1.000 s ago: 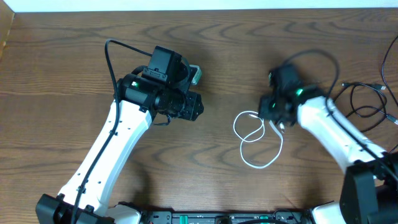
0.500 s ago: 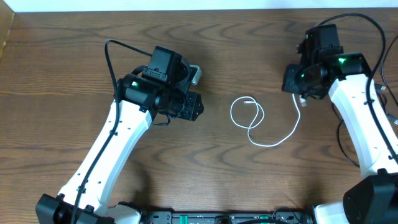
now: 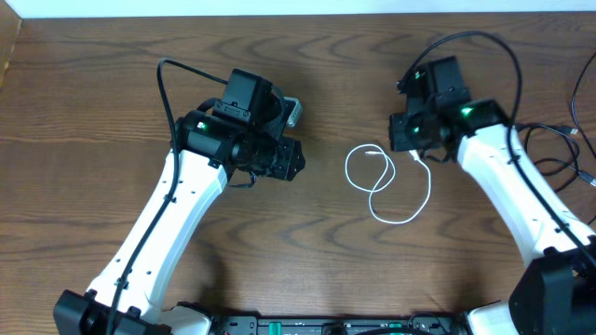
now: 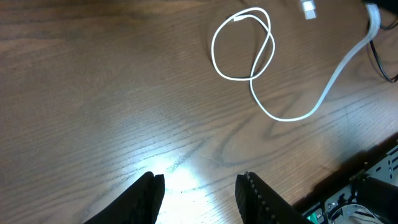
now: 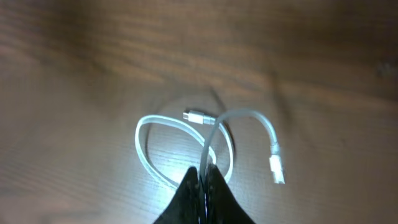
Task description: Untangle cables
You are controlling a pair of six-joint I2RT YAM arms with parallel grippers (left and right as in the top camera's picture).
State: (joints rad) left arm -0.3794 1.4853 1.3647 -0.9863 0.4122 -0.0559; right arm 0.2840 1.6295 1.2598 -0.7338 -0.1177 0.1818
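The white cable [image 3: 402, 221] lies mid-table as a small loop with a curved tail. In the right wrist view its loop [image 5: 138, 140] rests on the wood and one plug end [image 5: 275, 169] hangs free. My right gripper [image 5: 205, 172] is shut on a strand of it, just right of the loop [image 3: 416, 154]. The black cable [image 3: 549, 151] lies in thin coils at the far right, apart from the white one. My left gripper [image 4: 200, 183] hovers open and empty over bare wood, left of the white cable [image 4: 213, 53].
The left arm's wrist [image 3: 265, 140] sits left of centre with a thick black lead arching over it. The arm bases and electronics [image 3: 326, 326] line the front edge. The table's far edge [image 3: 298, 13] runs along the top.
My right gripper swung up to the far right with the white cable, stretching its tail, then came back left toward the loop. The left arm has not moved.
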